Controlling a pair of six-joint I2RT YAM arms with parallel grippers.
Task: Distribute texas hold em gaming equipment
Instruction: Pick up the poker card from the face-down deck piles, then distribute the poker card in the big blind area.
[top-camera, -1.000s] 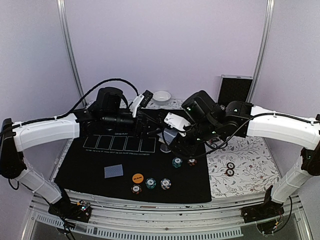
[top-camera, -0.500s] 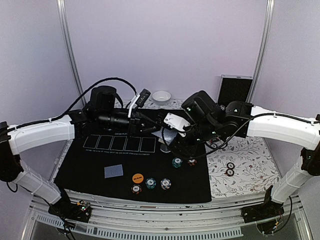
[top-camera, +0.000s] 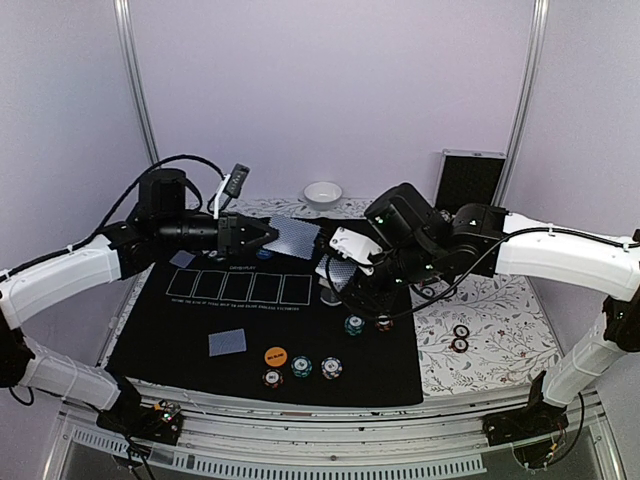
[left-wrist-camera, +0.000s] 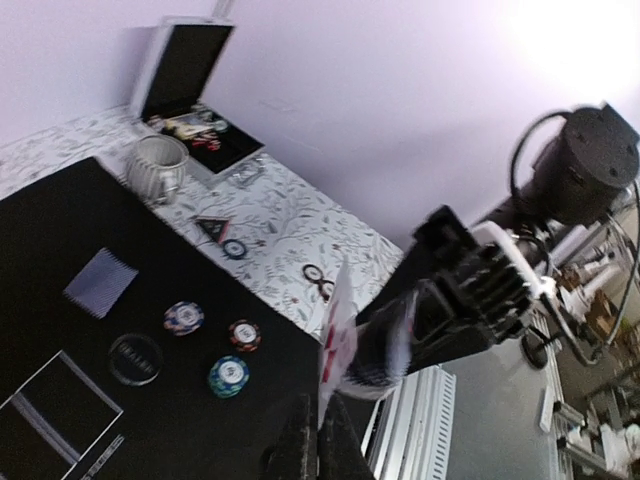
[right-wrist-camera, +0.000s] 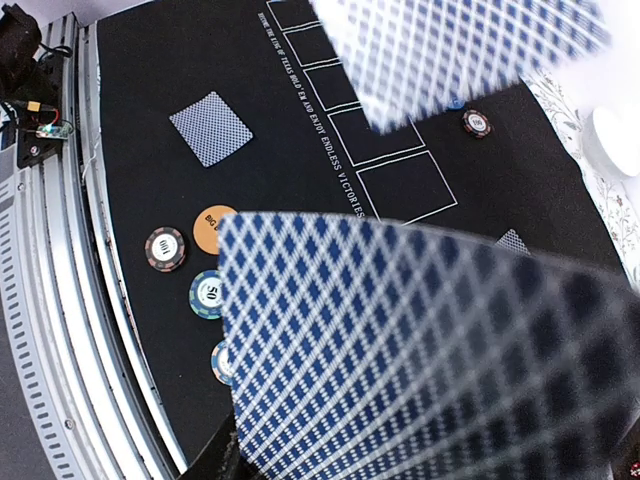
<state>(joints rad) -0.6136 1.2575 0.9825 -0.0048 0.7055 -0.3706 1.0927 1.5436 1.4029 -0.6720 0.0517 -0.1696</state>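
The left gripper (top-camera: 262, 237) hangs above the far side of the black felt mat (top-camera: 180, 330). Its jaws are pinched tight on one blue-grey-backed playing card (top-camera: 296, 236), which is held off the mat; the left wrist view shows that card nearly edge-on. Just beside it, the right gripper (top-camera: 342, 278) has its jaws partly open around a stack of blue-diamond-backed playing cards (right-wrist-camera: 400, 360), also in the air over the middle of the mat.

A second single card (top-camera: 227, 342) lies face down near the mat's front left, and another card (top-camera: 182, 259) lies at its far left edge. An orange round disc (top-camera: 275, 355) sits just right of the front card, with three edge-striped poker chips (top-camera: 302, 367) in a row beside it. Two more striped chips (top-camera: 354, 324) sit below the right gripper.

On the floral-patterned tabletop (top-camera: 500, 310), a ribbed metal mug (left-wrist-camera: 157, 167) stands near a red triangular marker (left-wrist-camera: 212, 229). A small white bowl (top-camera: 323, 193) and an open metal case (top-camera: 470, 180) stand at the back.
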